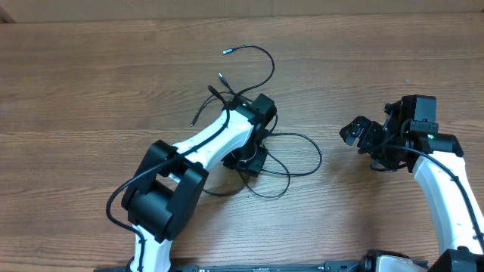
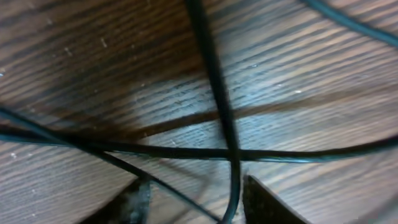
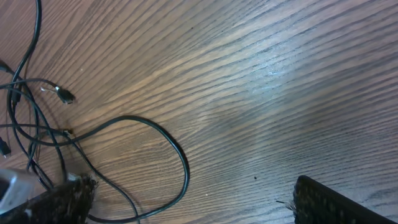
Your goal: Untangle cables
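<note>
The cables (image 1: 296, 143) are thin black cords in loose, crossing loops at mid-table, with silver-tipped plug ends (image 1: 225, 51) lying further back. My left gripper (image 1: 248, 161) points down into the tangle. In the left wrist view its jaws (image 2: 198, 202) stand apart just above the wood. One cord (image 2: 219, 99) runs down between them near the right finger (image 2: 267, 205), and another crosses it. My right gripper (image 1: 358, 134) is wide open to the right of the cables and holds nothing. In the right wrist view (image 3: 199, 205) a cable loop (image 3: 181, 158) lies on the table below it.
The table (image 1: 91, 83) is brown wood grain. The left arm's white links (image 1: 204, 143) and its own thicker black cable lie over the left part of the tangle. A small plug (image 3: 64, 95) shows in the right wrist view.
</note>
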{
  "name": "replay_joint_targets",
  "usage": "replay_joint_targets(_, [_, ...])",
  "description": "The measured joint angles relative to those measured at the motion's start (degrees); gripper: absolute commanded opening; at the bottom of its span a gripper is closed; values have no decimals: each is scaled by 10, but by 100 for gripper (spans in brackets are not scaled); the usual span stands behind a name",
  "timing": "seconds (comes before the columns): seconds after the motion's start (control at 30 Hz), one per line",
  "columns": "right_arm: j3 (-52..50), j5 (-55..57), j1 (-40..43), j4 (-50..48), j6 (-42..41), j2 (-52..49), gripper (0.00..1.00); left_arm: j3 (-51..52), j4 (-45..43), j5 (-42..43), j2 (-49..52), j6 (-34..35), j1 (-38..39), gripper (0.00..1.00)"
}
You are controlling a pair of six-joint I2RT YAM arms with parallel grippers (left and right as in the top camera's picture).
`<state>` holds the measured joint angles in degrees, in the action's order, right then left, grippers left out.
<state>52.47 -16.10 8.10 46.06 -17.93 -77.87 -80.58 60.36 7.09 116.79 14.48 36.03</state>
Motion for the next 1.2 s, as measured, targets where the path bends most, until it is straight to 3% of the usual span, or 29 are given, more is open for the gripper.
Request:
replay_joint_targets(0.33, [0, 0, 0, 3, 0, 0, 100, 3, 20, -5, 2, 0, 5, 38])
replay_joint_targets(0.83, [0, 0, 0, 3, 0, 0, 100, 11, 26, -7, 2, -21, 46, 27])
replay_joint_targets(1.2, [0, 0, 0, 3, 0, 0, 100, 12, 50, -9, 2, -27, 48, 26])
